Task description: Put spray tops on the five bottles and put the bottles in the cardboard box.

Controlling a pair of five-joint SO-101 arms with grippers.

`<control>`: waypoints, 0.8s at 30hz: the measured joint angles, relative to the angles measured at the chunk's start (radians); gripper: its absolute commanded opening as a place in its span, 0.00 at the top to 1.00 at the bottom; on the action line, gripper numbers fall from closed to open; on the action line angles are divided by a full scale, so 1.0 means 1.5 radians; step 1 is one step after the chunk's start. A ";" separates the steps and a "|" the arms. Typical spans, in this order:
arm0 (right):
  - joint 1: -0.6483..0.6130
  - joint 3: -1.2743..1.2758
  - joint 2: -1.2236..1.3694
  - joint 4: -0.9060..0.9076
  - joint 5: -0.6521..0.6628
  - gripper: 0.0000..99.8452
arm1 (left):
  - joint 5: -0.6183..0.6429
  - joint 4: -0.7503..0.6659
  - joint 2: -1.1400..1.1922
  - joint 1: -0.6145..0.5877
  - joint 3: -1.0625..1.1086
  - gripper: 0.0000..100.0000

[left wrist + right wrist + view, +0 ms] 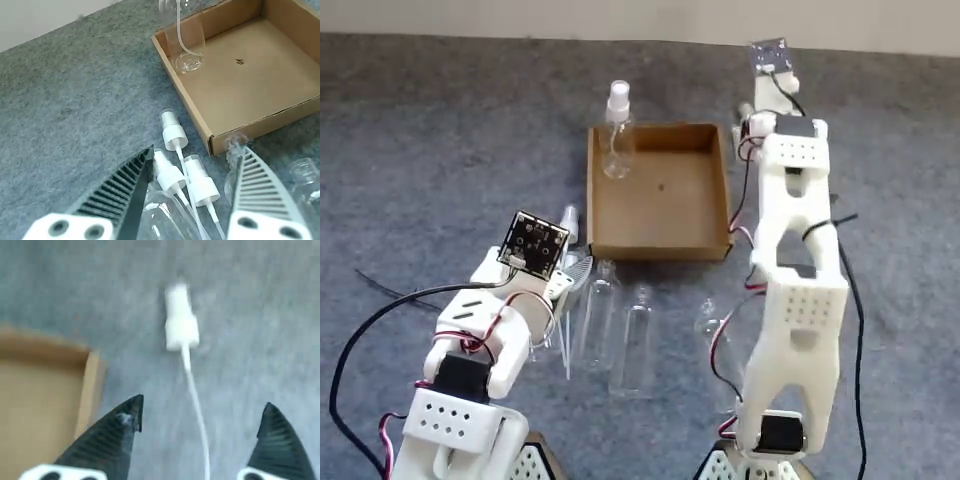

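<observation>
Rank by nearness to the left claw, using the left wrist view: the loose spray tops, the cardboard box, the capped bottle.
1. Loose spray tops, right at the left claw's tips.
2. Cardboard box, near corner just beyond.
3. Capped bottle, standing inside the box.

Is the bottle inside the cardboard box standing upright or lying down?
Upright. The bottle stands on its base in a corner of the cardboard box, its spray top pointing up.

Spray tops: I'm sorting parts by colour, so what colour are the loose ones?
The spray tops are white, best seen in the left wrist view.
</observation>
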 measured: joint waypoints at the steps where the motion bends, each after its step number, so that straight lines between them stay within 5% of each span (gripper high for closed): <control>1: 0.000 -0.052 0.036 0.002 0.000 0.69 | 0.000 0.000 0.000 0.000 0.000 0.76; 9: 0.000 -0.377 0.275 -0.001 0.000 0.70 | 0.000 0.000 0.000 0.000 0.000 0.76; 16: -0.001 -0.453 0.403 -0.142 0.000 0.70 | 0.000 0.000 0.000 0.000 0.000 0.76; 24: 0.004 -0.448 0.413 -0.154 0.000 0.94 | 0.000 0.000 0.001 0.000 0.000 0.76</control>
